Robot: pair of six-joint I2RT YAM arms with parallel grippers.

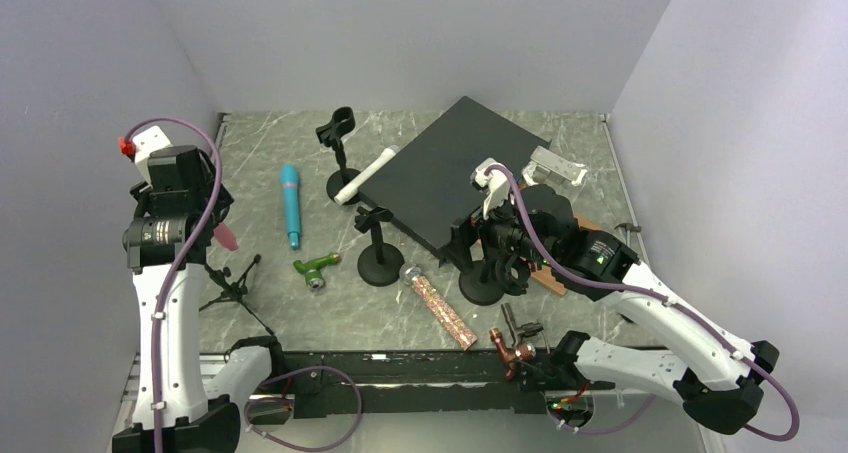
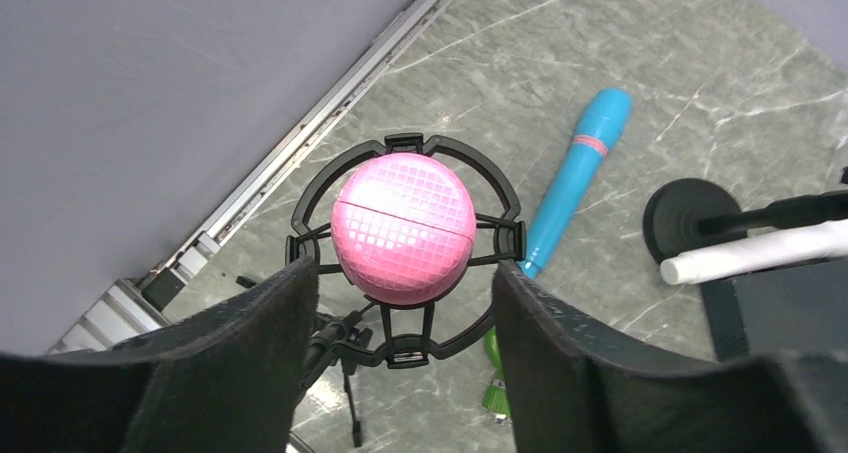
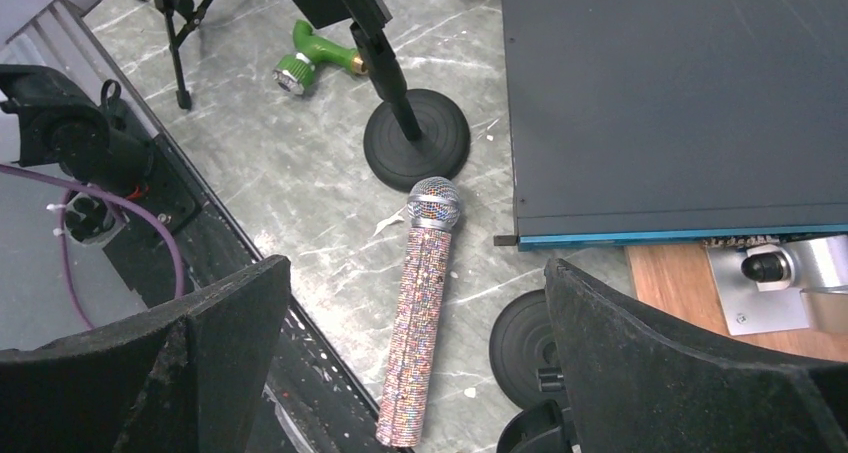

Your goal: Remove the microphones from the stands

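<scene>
left pincer (image 2: 405,273) spread; right pincer (image 3: 415,273) spread; pink microphone (image 2: 403,226) in stand (image 2: 404,143)

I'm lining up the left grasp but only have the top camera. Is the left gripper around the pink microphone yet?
Observer: In the left wrist view the left gripper is open, its fingers on either side of the pink microphone, with gaps showing.
Operator: What holds it?
Observer: A black ring mount surrounds it.
Operator: And the other arm?
Observer: The right gripper is open, over a glitter microphone lying on the table.
</scene>
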